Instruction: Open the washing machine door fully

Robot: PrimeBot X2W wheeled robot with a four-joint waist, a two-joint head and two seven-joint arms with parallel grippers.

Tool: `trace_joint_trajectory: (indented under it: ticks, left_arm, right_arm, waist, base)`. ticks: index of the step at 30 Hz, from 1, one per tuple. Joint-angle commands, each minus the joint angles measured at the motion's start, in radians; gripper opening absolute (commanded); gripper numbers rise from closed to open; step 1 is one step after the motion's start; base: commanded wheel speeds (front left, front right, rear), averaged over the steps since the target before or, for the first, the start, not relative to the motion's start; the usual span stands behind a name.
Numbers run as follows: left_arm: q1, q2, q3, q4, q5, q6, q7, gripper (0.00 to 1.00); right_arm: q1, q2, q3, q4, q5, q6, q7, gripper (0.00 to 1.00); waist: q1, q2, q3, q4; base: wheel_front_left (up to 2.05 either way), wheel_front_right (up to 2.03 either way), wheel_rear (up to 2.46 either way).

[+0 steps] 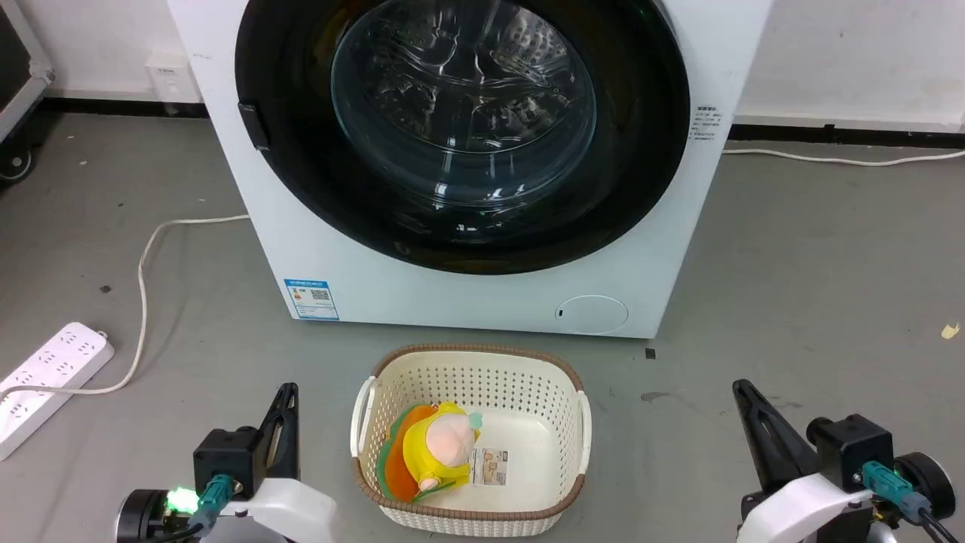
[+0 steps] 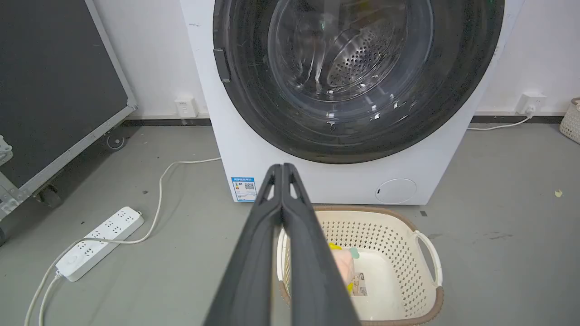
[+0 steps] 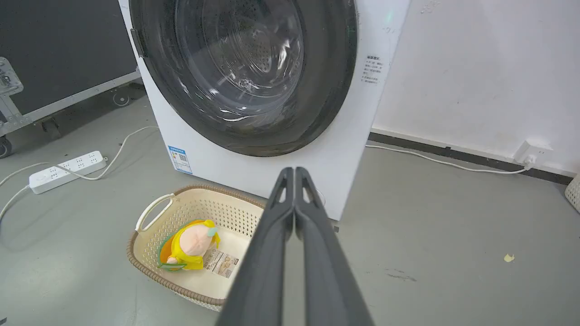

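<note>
The washing machine door (image 1: pixel 462 113) is cut off above.

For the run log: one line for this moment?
washing machine door closed | left gripper shut | right gripper shut | neither touching door

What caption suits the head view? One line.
Closed washing machine door faces a cream laundry basket holding a yellow plush toy.

Showed grey floor (image 1: pixel 791 302) bearing washing machine (image 1: pixel 452 294) at top centre, cream basket (image 1: pixel 471 381) at bottom centre, power strip (image 1: pixel 45 377) with cable (image 1: pixel 143 302) at left edge, scrap (image 1: pixel 950 330) at right edge.
</note>
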Motion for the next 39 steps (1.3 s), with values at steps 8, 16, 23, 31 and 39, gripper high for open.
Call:
trace_joint_trajectory:
  ticks: [8,16,23,31,39]
  left_arm:
    - [-0.015,0.000,0.001,-0.004,0.009,-0.004,0.000,0.00]
    - [-0.015,0.000,0.001,-0.004,0.009,-0.004,0.000,0.00]
    - [-0.015,0.000,0.001,-0.004,0.009,-0.004,0.000,0.00]
    - [-0.015,0.000,0.001,-0.004,0.009,-0.004,0.000,0.00]
    - [0.000,0.000,0.000,0.000,-0.001,0.001,0.000,1.00]
  right_arm:
    - [-0.012,0.005,-0.001,-0.005,-0.008,-0.001,0.001,0.00]
    - [-0.012,0.005,-0.001,-0.005,-0.008,-0.001,0.001,0.00]
    - [-0.012,0.005,-0.001,-0.005,-0.008,-0.001,0.001,0.00]
    - [-0.012,0.005,-0.001,-0.005,-0.008,-0.001,0.001,0.00]
    - [0.000,0.000,0.000,0.000,0.000,0.000,0.000,1.00]
  waist:
    - [0.0000,0.0000,0.000,0.000]
    - [0.0000,0.0000,0.000,0.000]
    - [0.0000,0.0000,0.000,0.000]
    - [0.0000,0.0000,0.000,0.000]
    - [0.0000,0.0000,0.000,0.000]
  base:
    - [0.00,0.00,0.00]
    - [0.00,0.00,0.00]
    - [0.00,0.00,0.00]
    - [0.00,0.00,0.00]
    - [0.00,0.00,0.00]
